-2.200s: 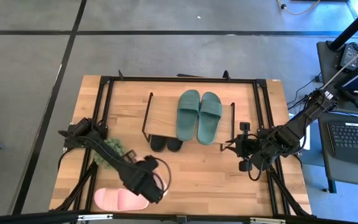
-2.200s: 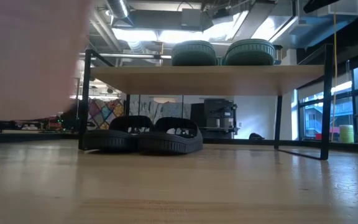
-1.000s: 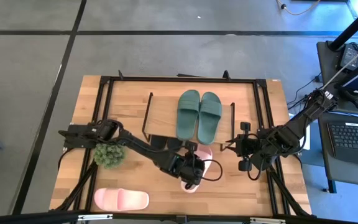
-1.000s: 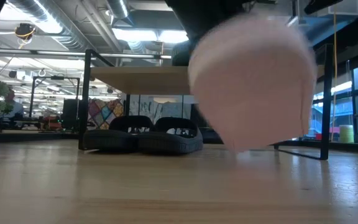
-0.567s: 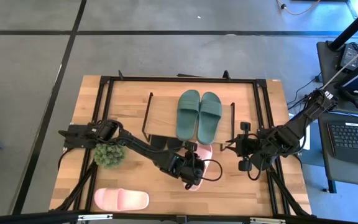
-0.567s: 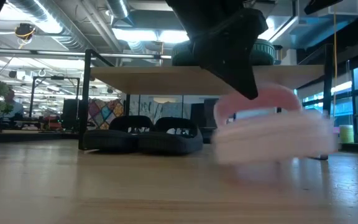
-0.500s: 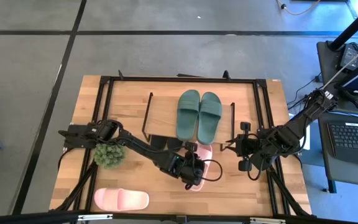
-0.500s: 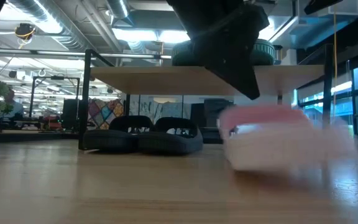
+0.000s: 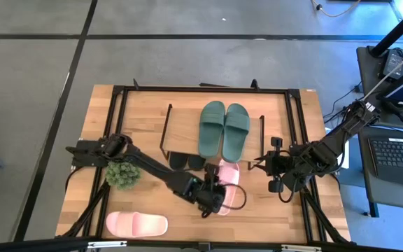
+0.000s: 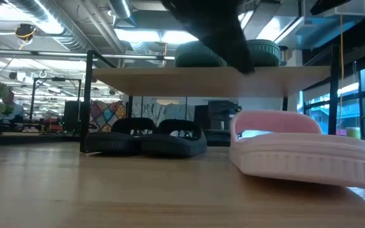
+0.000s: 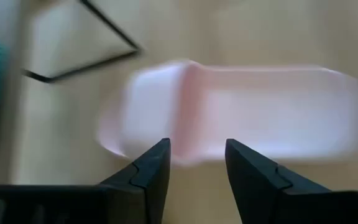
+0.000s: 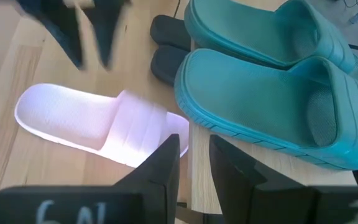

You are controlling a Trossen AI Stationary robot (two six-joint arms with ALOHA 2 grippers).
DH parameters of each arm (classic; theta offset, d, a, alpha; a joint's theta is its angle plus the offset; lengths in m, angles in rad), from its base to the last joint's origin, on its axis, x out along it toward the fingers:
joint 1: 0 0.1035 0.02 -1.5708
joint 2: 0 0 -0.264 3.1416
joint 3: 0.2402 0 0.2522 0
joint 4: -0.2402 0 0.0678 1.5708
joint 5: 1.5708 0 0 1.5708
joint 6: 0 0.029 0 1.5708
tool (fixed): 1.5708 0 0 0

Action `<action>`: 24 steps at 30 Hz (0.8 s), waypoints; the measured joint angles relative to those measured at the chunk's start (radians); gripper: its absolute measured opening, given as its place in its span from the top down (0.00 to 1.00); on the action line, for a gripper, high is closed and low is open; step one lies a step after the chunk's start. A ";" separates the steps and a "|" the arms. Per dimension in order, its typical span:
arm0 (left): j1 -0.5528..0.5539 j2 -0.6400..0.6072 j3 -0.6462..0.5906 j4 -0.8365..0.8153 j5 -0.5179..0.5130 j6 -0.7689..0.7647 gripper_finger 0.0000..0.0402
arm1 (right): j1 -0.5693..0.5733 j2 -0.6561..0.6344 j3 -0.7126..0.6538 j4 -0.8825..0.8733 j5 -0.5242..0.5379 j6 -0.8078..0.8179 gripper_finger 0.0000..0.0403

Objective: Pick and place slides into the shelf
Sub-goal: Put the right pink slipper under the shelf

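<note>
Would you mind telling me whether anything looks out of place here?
The light pink foam slides are split: one lies at the low wooden shelf's front edge, its mate sits alone near the table's front left.

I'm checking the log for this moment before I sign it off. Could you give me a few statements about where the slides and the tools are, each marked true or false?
1. The green slides lie on top of the shelf. True.
2. The left tool is gripping a pink slide. False: its fingers are open and apart from the slide, which lies on the table.
3. The black slides sit under the shelf's top board. True.
4. Both pink slides are by the shelf. False: the second pink slide lies at the table's near left edge.
5. The right tool holds a green slide. False: it waits right of the shelf, holding nothing.
</note>
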 joint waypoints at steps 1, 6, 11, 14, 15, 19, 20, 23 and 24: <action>-0.012 -0.013 0.000 -0.031 0.042 -0.018 0.64 | 0.000 0.000 0.000 -0.003 0.000 0.001 0.78; -0.049 -0.031 0.000 -0.020 0.392 -0.063 0.64 | 0.000 0.000 0.000 -0.007 0.000 0.000 0.78; -0.078 -0.013 -0.004 0.065 0.503 -0.064 0.64 | 0.000 0.000 0.000 -0.004 -0.001 0.000 0.78; -0.080 0.007 -0.004 0.141 0.509 -0.058 0.64 | 0.000 0.000 0.000 0.001 -0.001 0.011 0.78; -0.079 0.013 -0.004 0.144 0.513 -0.059 0.64 | 0.000 0.000 0.000 0.000 -0.002 0.025 0.78; -0.078 0.053 -0.005 0.164 0.536 -0.064 0.64 | 0.001 0.000 0.000 -0.003 -0.033 0.055 0.78; -0.076 0.069 -0.005 0.196 0.540 -0.063 0.64 | 0.002 0.000 0.000 -0.002 -0.038 0.056 0.78; -0.071 0.109 -0.005 0.257 0.546 -0.060 0.64 | 0.002 0.000 0.000 0.001 -0.045 0.056 0.78; -0.067 0.120 -0.004 0.277 0.546 -0.060 0.64 | 0.002 0.001 0.000 0.001 -0.045 0.056 0.78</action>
